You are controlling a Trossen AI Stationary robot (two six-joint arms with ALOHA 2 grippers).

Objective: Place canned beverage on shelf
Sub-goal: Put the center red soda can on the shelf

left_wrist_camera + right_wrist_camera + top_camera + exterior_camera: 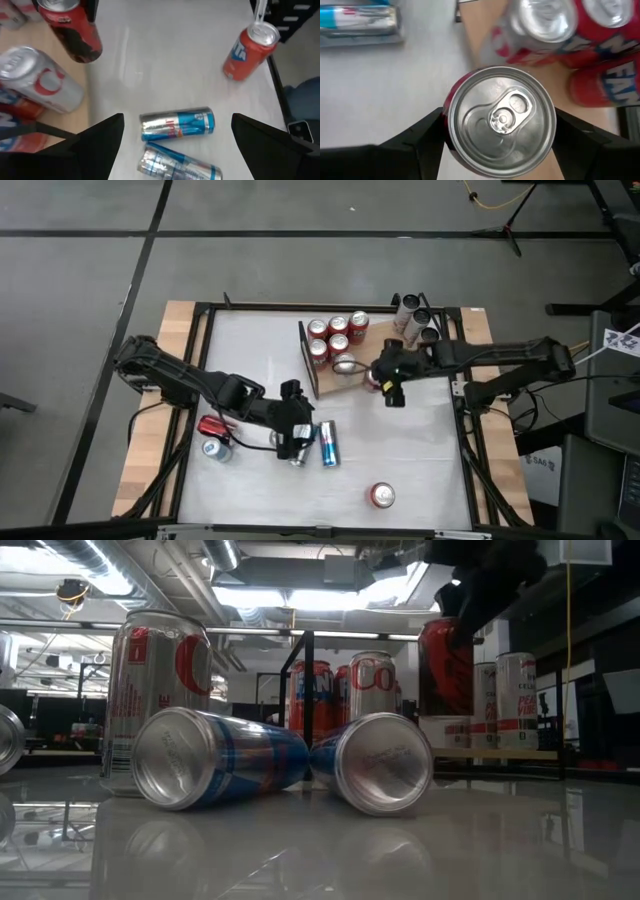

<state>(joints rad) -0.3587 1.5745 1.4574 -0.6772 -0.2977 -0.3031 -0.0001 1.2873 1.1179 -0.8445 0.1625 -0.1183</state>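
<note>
The right hand [497, 125] grips a dark red can [501, 120], its round brushed-metal lid and pull tab facing up, at the edge of the shelf [335, 380], a flat light-brown wood-grain board holding red cans [338, 330] and a silver one. The left hand [175, 135] hangs open over two blue-silver cans [176, 125] lying on the glossy white counter [420, 450].

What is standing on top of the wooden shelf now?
On the shelf stand several red cans and one silver can. The right hand covers the board's near corner, so that part is hidden.
</note>
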